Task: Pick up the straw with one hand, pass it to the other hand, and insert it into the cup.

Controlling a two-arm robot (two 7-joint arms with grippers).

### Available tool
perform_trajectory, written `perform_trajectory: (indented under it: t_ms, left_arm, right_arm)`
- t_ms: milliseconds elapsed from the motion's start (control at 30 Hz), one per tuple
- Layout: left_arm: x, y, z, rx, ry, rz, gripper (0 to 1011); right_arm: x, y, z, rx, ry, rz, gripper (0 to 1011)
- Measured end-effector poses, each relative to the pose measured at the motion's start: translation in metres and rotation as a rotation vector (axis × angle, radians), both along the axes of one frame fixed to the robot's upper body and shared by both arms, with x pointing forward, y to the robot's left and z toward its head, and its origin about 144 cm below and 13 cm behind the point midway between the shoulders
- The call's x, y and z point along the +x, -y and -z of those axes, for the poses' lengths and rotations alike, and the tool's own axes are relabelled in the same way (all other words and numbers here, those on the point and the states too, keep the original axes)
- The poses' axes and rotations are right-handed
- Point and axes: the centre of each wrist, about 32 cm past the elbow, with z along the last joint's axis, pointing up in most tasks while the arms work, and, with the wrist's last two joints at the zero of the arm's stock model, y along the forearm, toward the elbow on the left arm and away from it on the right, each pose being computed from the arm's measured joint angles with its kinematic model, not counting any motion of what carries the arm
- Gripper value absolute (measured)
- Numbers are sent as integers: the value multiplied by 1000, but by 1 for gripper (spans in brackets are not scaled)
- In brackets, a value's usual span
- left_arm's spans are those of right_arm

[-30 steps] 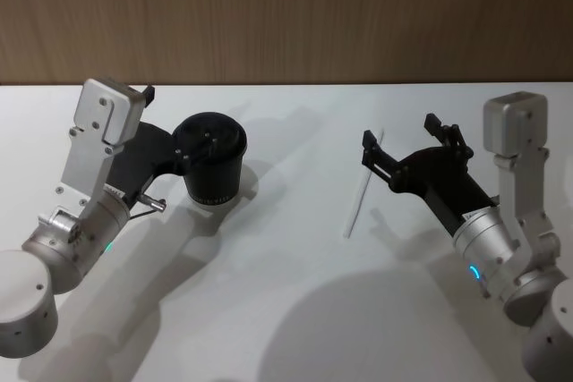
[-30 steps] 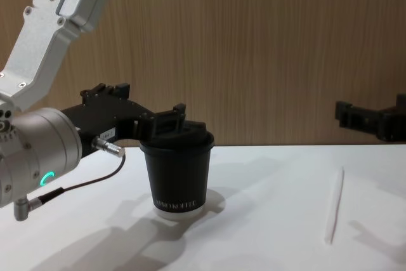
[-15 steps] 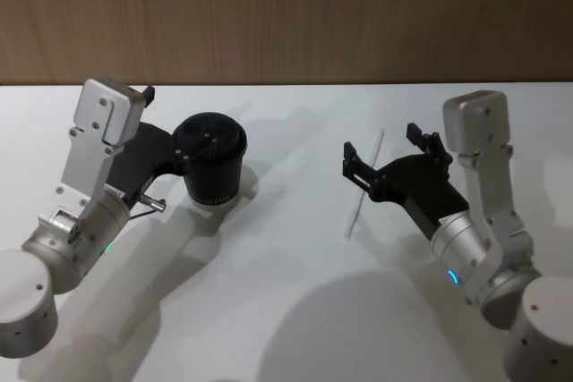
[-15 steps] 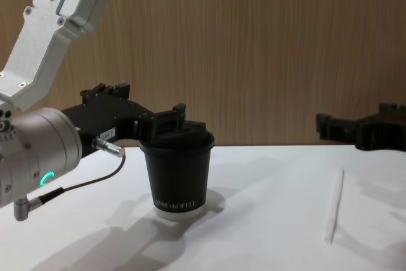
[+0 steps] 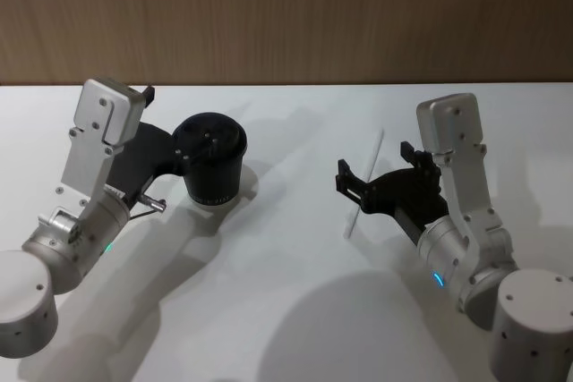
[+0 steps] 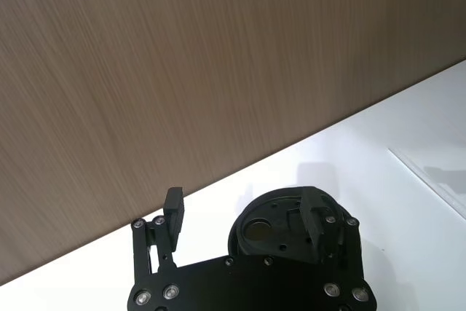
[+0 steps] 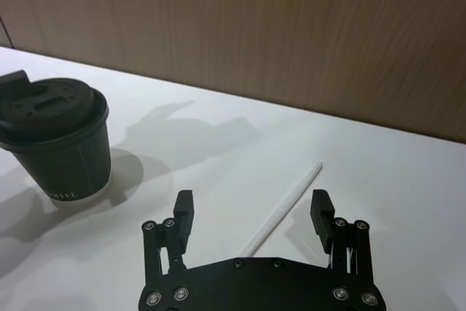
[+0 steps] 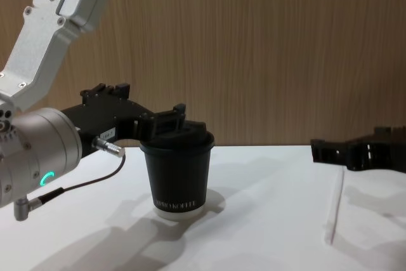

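The white straw [image 5: 363,185] lies flat on the white table [image 5: 286,310], right of centre. My right gripper [image 5: 374,164] hangs open low over it, one finger on each side of the straw [image 7: 285,207], not touching it. In the chest view that gripper [image 8: 355,145] sits just above the straw [image 8: 334,204]. The black lidded cup [image 5: 210,160] stands upright at the left. My left gripper [image 5: 166,124] is open beside the cup's far left side, one finger by the lid [image 6: 271,218]. Nothing is held by either gripper.
A wood-panelled wall [image 5: 286,15] runs along the table's far edge. The bare tabletop [image 8: 254,233] stretches between the cup [image 8: 177,169] and the straw. My left arm's silver wrist [image 8: 32,150], with its cable, sits left of the cup.
My right gripper has moved left and down, from right of the straw to straddling it. The straw, the cup and the left arm have stayed put.
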Motion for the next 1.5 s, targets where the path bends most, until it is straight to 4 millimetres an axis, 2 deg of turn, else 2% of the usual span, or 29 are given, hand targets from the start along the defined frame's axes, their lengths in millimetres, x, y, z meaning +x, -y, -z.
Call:
perform_trajectory:
  t_ms: [433,1033,1500]
  left_arm:
    - [0,0,0,0,0,0,1003]
    - [0,0,0,0,0,0,1003]
    - [0,0,0,0,0,0,1003]
  right_arm:
    - [9,0,3,-13,-95,39,1001]
    - [36,10,13,7,-181,39,1001]
    - [50,14,18,14,-210,44,1001]
